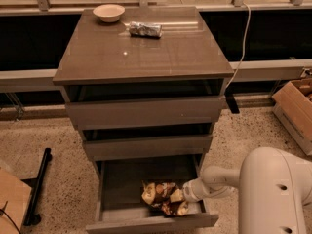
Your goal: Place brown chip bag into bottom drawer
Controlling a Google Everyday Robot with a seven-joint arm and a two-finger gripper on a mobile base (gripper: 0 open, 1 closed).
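The brown chip bag (163,197) lies crumpled inside the open bottom drawer (122,184), toward its front right. My gripper (181,195) reaches into the drawer over its right wall, at the bag's right end and touching it. The white arm (219,179) runs back to the right. The gripper's tip is partly hidden by the bag.
A beige bowl (108,12) and a silver foil packet (145,29) lie on the cabinet top (146,52). The two upper drawers (146,112) stand slightly out. A cardboard box (297,106) is at the right, a black bar (38,186) on the floor at the left.
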